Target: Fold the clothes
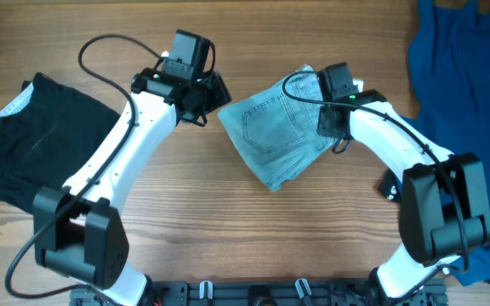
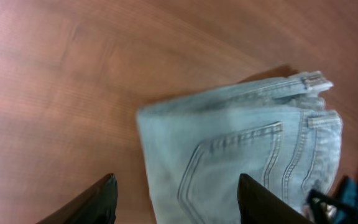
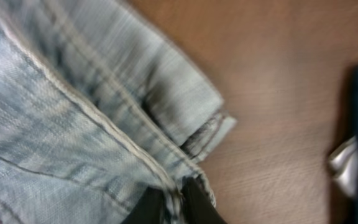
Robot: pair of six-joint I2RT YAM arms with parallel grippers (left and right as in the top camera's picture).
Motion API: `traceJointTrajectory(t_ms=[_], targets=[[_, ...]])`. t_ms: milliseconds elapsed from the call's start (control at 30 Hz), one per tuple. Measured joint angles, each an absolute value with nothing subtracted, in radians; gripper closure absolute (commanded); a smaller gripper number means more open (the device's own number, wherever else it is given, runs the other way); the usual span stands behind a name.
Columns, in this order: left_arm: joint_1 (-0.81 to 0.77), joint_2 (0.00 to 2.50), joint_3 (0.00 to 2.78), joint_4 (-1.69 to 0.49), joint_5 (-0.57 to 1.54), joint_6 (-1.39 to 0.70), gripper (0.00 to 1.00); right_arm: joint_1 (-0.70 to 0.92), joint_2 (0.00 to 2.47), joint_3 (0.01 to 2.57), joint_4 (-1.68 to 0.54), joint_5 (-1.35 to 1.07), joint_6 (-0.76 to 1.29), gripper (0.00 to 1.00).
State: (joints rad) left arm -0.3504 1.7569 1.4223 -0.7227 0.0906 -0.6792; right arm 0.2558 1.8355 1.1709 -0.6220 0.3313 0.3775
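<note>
The shorts (image 1: 275, 136) lie mid-bench (image 1: 228, 238) between the two arms, folded into a skewed, nearly square packet with no strong long axis. One stitched back pocket faces up, and the waistband layers are stacked along the edge toward the right arm. The right hand (image 1: 328, 123) is on that edge. In its wrist view the dark fingers (image 3: 146, 210) sit pressed close with a denim seam between them, so it looks to be pinching the cloth. The left hand (image 1: 213, 95) is spread and holds nothing, just off the opposite corner, with the shorts (image 2: 229, 143) straight ahead of it. The fabric is pale, faded and thick-seamed. The right hand is nearer, so any further fold probably starts from its edge.
</note>
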Motion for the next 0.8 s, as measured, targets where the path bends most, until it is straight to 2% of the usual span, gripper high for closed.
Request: traceJointTrajectory(t_ms=[67, 167, 200, 300, 433, 533, 600, 700, 800], targets=[[-0.35, 1.785, 1.422, -0.647, 0.086, -0.619, 0.29, 0.25, 1.835, 1.207, -0.646, 0.36, 0.357, 0.63], [-0.35, 1.847, 1.422, -0.534, 0.081, -0.516, 0.29, 0.25, 1.828, 1.3, -0.765, 0.354, 0.336, 0.64], [-0.35, 1.864, 1.422, -0.513, 0.079, -0.497, 0.3, 0.25, 1.817, 1.314, -0.797, 0.327, 0.335, 0.66], [-0.35, 1.93, 1.422, -0.458, 0.082, -0.456, 0.29, 0.25, 1.751, 1.324, -0.902, 0.184, 0.339, 0.61], [-0.35, 2.023, 1.422, -0.475, 0.142, -0.445, 0.32, 0.25, 1.745, 1.288, -0.882, -0.006, 0.339, 0.61], [-0.35, 2.085, 1.422, -0.537, 0.167, -0.441, 0.41, 0.25, 1.752, 1.229, -0.878, -0.093, 0.339, 0.57], [-0.35, 2.092, 1.434, -0.601, 0.181, -0.43, 0.57, 0.25, 1.755, 1.185, -0.86, -0.116, 0.339, 0.57], [-0.35, 2.093, 1.439, -0.712, 0.194, -0.423, 0.76, 0.25, 1.761, 1.136, -0.813, -0.112, 0.339, 0.57], [-0.35, 2.093, 1.443, -0.872, 0.229, -0.427, 0.81, 0.25, 1.762, 1.111, -0.769, -0.015, 0.372, 0.57]])
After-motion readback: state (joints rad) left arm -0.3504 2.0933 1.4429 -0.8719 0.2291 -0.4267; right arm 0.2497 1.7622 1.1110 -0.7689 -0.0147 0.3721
